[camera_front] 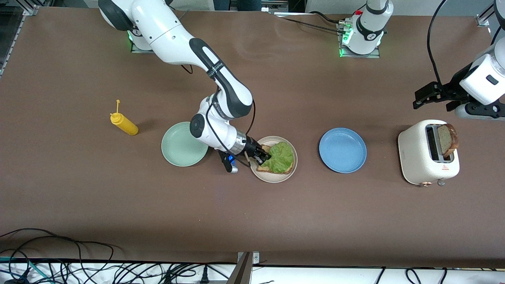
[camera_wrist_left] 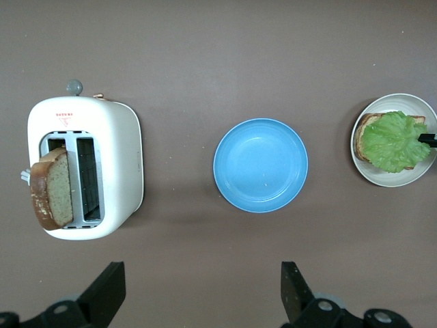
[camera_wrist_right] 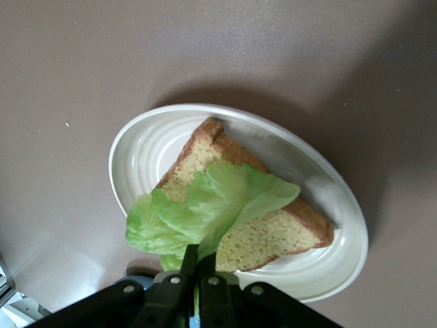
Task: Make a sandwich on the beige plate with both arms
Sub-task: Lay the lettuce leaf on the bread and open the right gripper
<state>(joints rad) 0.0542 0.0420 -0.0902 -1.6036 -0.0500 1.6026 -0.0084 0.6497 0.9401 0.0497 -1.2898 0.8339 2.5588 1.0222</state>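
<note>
Green lettuce (camera_front: 281, 157) lies on bread on the beige plate (camera_front: 290, 174), pinched at its edge by the right tool (camera_front: 263, 157).

Left tool (camera_wrist_left: 201, 290) hangs open over the desk (camera_wrist_left: 205, 61).

Lettuce (camera_wrist_right: 205, 208) looks soft, light, easily torn; edge grip suits it.

Toaster (camera_front: 428, 154) marking: small red logo and a line of print on the white side, too small to read.
Right arm (camera_front: 213, 67) lettering: a line of white print on the black joint cover, illegible.
Other readable text, numbers or signs: none.
</note>
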